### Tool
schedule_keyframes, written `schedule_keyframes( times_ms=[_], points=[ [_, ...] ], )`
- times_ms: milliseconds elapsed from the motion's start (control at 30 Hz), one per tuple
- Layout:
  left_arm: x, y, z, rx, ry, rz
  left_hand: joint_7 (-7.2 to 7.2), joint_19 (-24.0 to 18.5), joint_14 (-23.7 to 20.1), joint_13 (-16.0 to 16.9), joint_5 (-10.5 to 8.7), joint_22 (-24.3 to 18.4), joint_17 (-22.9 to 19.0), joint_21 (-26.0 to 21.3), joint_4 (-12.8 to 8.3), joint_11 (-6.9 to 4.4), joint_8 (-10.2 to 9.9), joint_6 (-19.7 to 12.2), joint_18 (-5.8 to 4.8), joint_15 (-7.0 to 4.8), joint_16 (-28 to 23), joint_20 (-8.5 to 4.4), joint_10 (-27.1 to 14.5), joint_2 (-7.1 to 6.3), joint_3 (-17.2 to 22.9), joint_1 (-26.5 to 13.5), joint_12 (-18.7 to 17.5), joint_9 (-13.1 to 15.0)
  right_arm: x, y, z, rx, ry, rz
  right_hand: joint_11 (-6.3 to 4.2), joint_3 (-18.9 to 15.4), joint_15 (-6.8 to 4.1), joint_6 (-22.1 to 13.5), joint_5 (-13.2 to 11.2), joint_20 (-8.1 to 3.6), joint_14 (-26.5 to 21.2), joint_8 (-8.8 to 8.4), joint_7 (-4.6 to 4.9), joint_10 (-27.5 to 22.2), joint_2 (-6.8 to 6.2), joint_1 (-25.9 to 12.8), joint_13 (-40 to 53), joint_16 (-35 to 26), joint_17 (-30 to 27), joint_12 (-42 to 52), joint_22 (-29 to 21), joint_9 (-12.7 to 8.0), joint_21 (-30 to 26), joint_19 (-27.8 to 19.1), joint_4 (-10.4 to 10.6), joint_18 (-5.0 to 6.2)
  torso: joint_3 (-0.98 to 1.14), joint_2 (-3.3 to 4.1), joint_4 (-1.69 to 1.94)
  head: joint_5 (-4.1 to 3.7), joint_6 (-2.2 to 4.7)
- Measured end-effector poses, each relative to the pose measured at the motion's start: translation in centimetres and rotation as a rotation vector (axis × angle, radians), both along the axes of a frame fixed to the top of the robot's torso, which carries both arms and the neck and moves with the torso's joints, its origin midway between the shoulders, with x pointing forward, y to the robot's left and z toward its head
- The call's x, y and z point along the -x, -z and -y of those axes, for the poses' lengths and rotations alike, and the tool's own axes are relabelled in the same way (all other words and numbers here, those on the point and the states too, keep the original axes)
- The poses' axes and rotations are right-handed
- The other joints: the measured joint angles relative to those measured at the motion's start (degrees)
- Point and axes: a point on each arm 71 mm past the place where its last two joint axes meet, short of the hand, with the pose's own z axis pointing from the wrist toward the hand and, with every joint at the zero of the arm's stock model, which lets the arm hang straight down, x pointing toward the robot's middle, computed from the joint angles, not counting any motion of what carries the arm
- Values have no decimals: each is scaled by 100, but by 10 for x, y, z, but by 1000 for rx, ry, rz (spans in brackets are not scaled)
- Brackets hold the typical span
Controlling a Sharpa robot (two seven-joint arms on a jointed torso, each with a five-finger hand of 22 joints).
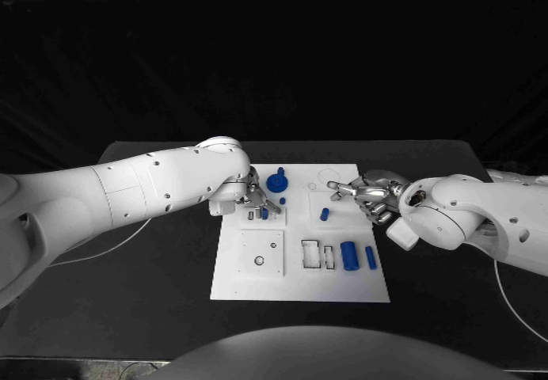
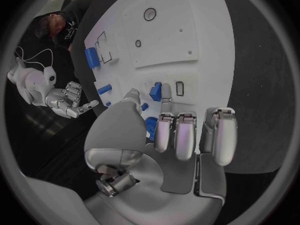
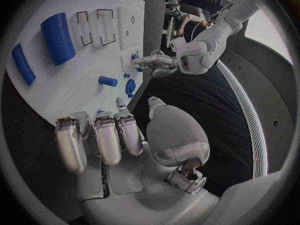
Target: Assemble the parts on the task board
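Left robot hand [image 1: 245,196] is over the board's [image 1: 299,285] far-left area, fingertips down at a small blue peg [image 1: 264,212]; in the left wrist view a finger is beside that peg [image 2: 155,91] but the thumb stands clear of it, so it isn't pinched, though whether the peg is already seated in the board I cannot tell. Right robot hand [image 1: 367,198] hovers at the board's right edge, fingers spread, holding nothing. Board sits mid-bench [image 1: 137,285]. Other parts on it: a blue gear [image 1: 276,182] far side just beside the left hand, a short cylinder [image 1: 325,214] lying near the middle, a big cylinder [image 1: 349,256] and a slim bar [image 1: 371,257] side by side near the right front, next to two empty rectangular slots [image 1: 318,254]. A raised square plate [image 1: 260,252] with a round hole [image 1: 259,260] is at left front. Risks, judged: the peg isn't pinched, so the peg could tilt or slip if pushed down off-axis, and then jam or pop out. The left fingers are crowded against the gear, so a sideways move may knock it. The loose short cylinder will likely roll if the right hand brushes it. Both hands work close over the board, so a reach across could make them collide.
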Motion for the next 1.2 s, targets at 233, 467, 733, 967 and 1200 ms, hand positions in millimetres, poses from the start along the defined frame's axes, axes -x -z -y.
schedule_keyframes(
  times_ms=[233, 467, 733, 967, 1200],
  points=[
    [-1, 0, -1, 2, -9, 7, -12, 0, 0, -1, 0, 0, 0, 0, -1, 0, 0, 12, 0, 0, 0, 0, 0, 41, 1, 33, 0, 10, 0, 1, 0, 0, 0, -2, 0, 0, 0, 0, 0, 0, 0, 0, 0, 0, 0, 0, 0, 0, 0, 0, 0, 0, 0, 0, 0, 0, 0, -1, 0, 2, 1],
    [-2, 0, -1, 0, -14, 12, -30, 0, 0, -1, 36, 0, 0, 0, -18, 0, 186, 5, 0, 0, 0, 0, 0, 46, 18, 103, 0, 234, 1, 2, 0, 1, 1, -5, 0, 0, 0, 0, 0, 0, 0, 0, 0, 0, 0, 0, 0, 0, 0, 0, -1, 0, 0, 0, 0, 0, 1, -1, -6, 7, 1],
    [-4, -3, -2, 0, -14, 15, -81, 0, 0, -1, 141, -1, 2, 0, -17, 0, 1282, -515, 0, 0, 0, 0, 0, -83, 18, 31, 0, 1545, 1, 3, 0, 1, 0, -6, 0, 0, 0, 0, 0, 0, 0, 0, 0, 0, 0, 0, 0, 0, 5, 0, -1, 0, 0, 0, 0, 0, 5, -2, -5, -10, 1],
    [-10, -7, -2, -12, -12, 14, -156, 1, 0, -1, 264, -1, 4, 0, -17, -73, 1856, -650, 0, 0, 0, -41, 9, -112, 18, 2, 0, 2274, 1, 4, -1, 1, 0, -8, -1, 0, 0, 0, 0, 0, 0, 0, 0, 0, 0, 0, 0, 0, 4, 0, -2, 0, 0, 0, 0, 0, 5, -2, -6, -11, 1],
    [-13, -7, 1, -22, -2, 0, -156, 0, 0, -2, 330, -1, 4, 0, -7, -73, 1912, -691, 0, 0, 0, -42, 10, -112, 28, 2, 0, 2414, 1, 4, -1, 2, -1, -10, -1, 0, 0, 0, 0, 0, 0, 0, 0, 0, 0, 0, 0, 0, 4, 0, -2, 0, 0, 0, 0, 0, 0, 1, -9, -29, 1]
  ],
)
